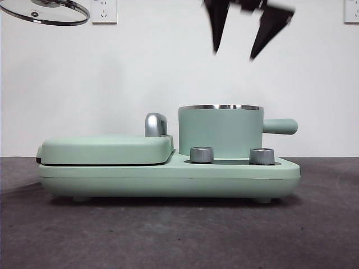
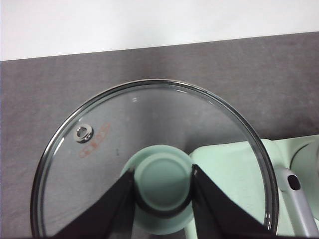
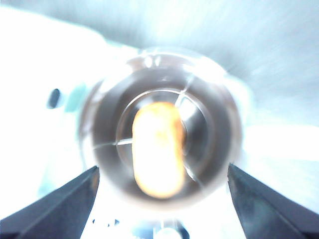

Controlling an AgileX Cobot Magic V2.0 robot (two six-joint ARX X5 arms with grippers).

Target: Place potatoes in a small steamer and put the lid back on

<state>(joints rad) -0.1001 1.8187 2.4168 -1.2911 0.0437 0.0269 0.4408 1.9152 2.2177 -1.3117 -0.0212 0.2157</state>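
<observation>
The mint green small steamer (image 1: 220, 131) stands on the right half of the appliance, its stubby handle pointing right. An orange-brown potato (image 3: 157, 148) lies inside the steamer (image 3: 99, 134), seen blurred from straight above. My right gripper (image 1: 242, 42) hangs open above the pot with nothing between its fingers; the right wrist view shows my right gripper (image 3: 162, 194) with its jaws spread wide. High at the far left, the glass lid (image 1: 44, 11) is held in the air. My left gripper (image 2: 162, 191) is shut on the mint green knob (image 2: 162, 184) of the lid (image 2: 99, 149).
The mint green appliance base (image 1: 168, 176) sits on a dark grey table. Its left half carries a flat griddle cover (image 1: 106, 148) with a chrome handle (image 1: 156, 124). Two steel dials (image 1: 202, 154) stand at the front. A white wall rises behind.
</observation>
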